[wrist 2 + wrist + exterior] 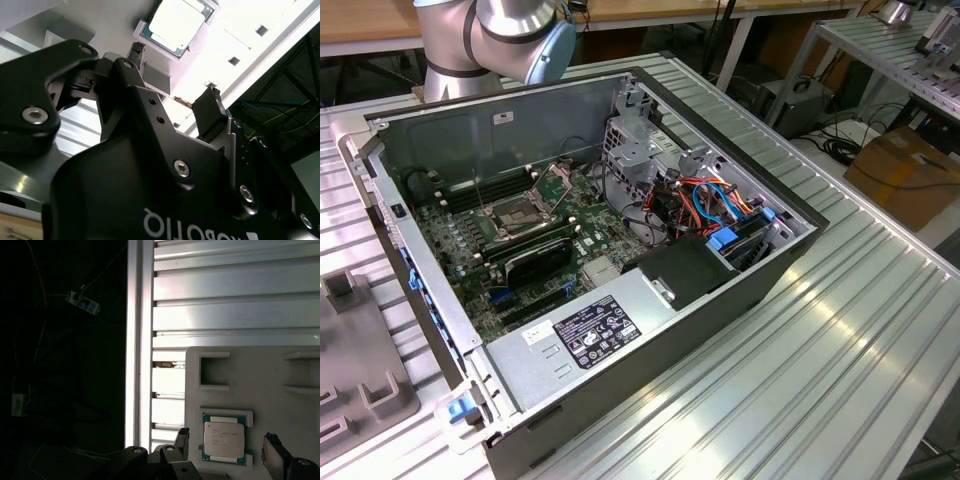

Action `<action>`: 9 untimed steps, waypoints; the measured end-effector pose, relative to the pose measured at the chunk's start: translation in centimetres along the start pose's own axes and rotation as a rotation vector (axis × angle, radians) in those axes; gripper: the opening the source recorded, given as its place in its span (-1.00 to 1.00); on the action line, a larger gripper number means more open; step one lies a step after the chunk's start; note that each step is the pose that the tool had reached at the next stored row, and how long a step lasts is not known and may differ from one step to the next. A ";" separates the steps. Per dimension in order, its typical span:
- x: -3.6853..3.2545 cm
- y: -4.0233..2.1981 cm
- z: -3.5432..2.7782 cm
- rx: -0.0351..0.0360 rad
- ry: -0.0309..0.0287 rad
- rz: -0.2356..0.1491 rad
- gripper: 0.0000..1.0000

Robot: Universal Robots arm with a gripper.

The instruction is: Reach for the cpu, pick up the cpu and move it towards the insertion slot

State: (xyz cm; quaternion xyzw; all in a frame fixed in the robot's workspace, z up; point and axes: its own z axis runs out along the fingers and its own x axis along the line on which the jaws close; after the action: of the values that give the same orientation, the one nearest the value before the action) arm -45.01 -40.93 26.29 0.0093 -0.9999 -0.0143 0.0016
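The cpu (223,439) is a small square chip with a pale metal face, lying flat in a recess of a grey holder plate (265,375). In both wrist views my gripper (227,446) is open and hovers over the chip. One black fingertip (182,439) stands on each side of it, apart from it. The second wrist view has the cpu (177,22) beyond the open gripper (175,74). The insertion slot (523,213) sits on the green board inside the open computer case, its metal plate (556,183) hinged up. The arm (490,38) reaches off past the case's far corner.
The computer case (720,300) lies on a ribbed aluminium table (840,330), holding a drive cage, cables and a power supply (585,335). The holder plate has other raised recesses (214,371). The table's edge rail (134,340) borders a dark floor with cables.
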 end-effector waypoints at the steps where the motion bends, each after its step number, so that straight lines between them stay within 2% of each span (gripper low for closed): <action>1: 0.00 0.00 0.04 0.0000 0.0000 0.000 0.35; 9: 0.00 0.00 0.09 0.0000 -0.0001 0.000 0.35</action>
State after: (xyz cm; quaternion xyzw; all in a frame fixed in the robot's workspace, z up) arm -45.01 -40.93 26.20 0.0093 -0.9999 -0.0143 0.0015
